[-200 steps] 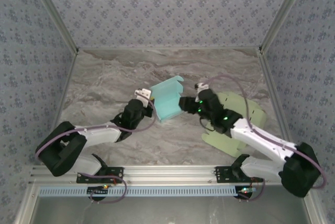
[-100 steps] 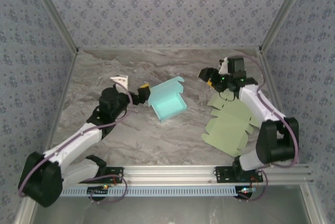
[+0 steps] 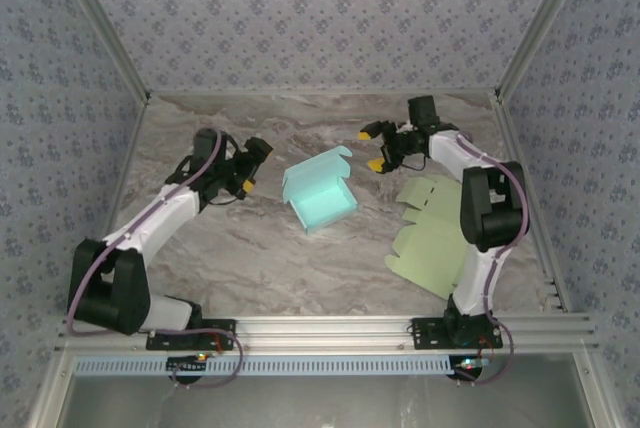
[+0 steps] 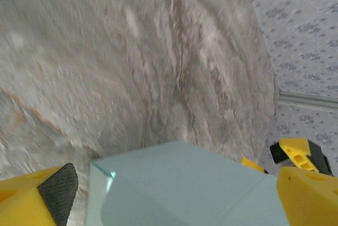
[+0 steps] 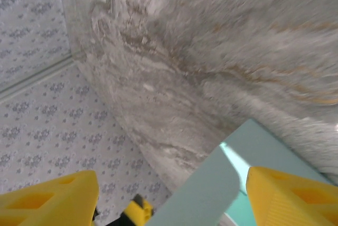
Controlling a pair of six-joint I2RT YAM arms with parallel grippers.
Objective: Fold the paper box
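Fingers of the left arm (image 3: 253, 165) stand wide and hold nothing. They hang left of centre in the top view and point toward the blue-green box (image 3: 320, 191). The right fingers (image 3: 372, 148) are also spread and empty, a little above and right of the box, well apart from it. The box lies on the desk (image 3: 200, 268) in the middle of the frame, between the two arms, probably so that each side can reach one wall. Its walls look already raised and one flap stands at the upper edge, so the folding seems partly done. In the left wrist view the box (image 4: 185, 189) shows low in the frame. A flat pale green sheet (image 3: 435, 238) rests at the lower right, aside from the work.
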